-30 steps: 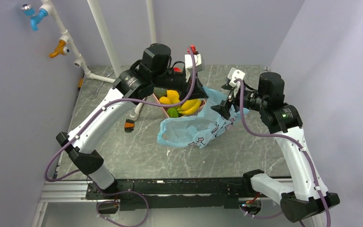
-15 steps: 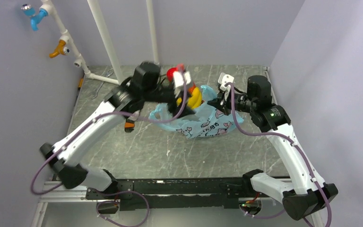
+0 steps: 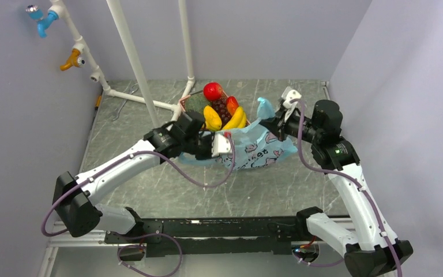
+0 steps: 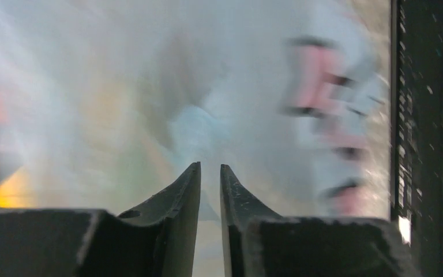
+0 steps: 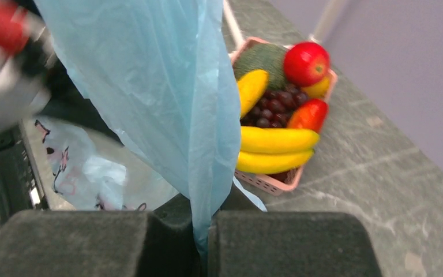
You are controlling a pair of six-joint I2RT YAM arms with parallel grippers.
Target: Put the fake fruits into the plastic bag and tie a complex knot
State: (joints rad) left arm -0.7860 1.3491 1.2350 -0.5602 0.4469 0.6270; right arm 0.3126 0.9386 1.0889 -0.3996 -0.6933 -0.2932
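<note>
- Pinching hard with my right claw (image 5: pixel 205 234): jaws fully together on a fold of the blue bag (image 5: pixel 167 86). The film rises straight out of the grip, which keeps that side of the mouth lifted.
- Over to my left claw (image 4: pixel 210 173): fingers almost together, only a sliver between them, nose pushed up against the bag's printed side. The view is smeared, so I cannot tell whether any film is caught.
- One claw on each side looks like the plan, I reckon, to spread the mouth wide for loading.
- The fruits (image 3: pixel 222 109) all sit in the pink basket (image 5: pixel 271 183), just behind the bag. I see none inside the bag.
- What's changed: a second ago my left arm reached high over the basket and the bag slumped on the table (image 3: pixel 207 190), mouth gaping. Now that arm is down low at the bag's near-left side, and the bag is drawn up against the basket.
</note>
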